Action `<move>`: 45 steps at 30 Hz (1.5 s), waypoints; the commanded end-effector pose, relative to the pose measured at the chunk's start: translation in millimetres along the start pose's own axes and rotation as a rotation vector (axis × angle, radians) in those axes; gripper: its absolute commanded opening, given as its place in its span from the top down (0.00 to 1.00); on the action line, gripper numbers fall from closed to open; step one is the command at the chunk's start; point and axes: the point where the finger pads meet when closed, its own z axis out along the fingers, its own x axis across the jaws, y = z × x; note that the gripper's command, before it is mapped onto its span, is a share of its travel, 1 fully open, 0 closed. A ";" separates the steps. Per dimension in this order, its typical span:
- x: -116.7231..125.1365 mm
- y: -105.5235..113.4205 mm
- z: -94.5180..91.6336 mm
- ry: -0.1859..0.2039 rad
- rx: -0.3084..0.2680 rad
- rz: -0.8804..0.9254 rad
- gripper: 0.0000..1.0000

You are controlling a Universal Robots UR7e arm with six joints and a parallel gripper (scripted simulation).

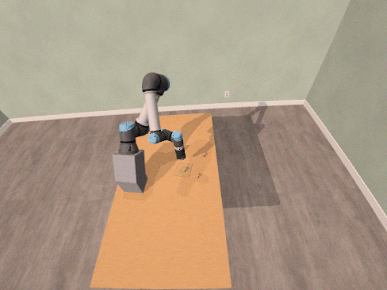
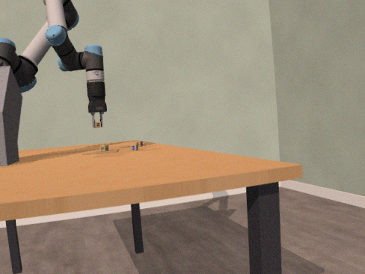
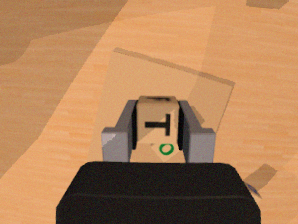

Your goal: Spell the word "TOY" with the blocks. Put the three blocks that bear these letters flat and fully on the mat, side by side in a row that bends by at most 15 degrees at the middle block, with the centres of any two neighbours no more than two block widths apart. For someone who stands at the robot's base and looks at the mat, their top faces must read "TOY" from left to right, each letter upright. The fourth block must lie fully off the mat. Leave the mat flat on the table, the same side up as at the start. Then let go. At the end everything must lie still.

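My gripper (image 2: 98,124) hangs well above the table and is shut on the small tan T block (image 3: 157,124); the black T shows between the fingers in the wrist view. The thin tan mat (image 3: 176,90) lies flat below it and shows in the top view (image 1: 184,169). A block with a green letter (image 2: 105,148) (image 1: 185,169) lies on the mat. In the wrist view a green O (image 3: 165,149) peeps out just under the held block. A block with a blue letter (image 2: 133,147) (image 1: 197,175) lies beside the mat. Another block (image 1: 204,154) lies farther off.
The robot's grey base pedestal (image 1: 128,171) stands at the table's left edge. The orange table top (image 1: 166,214) reaches far toward the near end. The table's right edge (image 1: 217,166) runs close to the loose blocks.
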 end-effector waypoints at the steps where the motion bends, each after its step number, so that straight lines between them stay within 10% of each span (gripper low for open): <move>1: 0.8 1.7 -0.4 0.001 0.000 0.027 0.51; 28: 0.9 2.2 2.1 0.001 0.000 0.036 0.51; 45: 0.9 2.4 51.0 0.001 0.001 0.035 0.51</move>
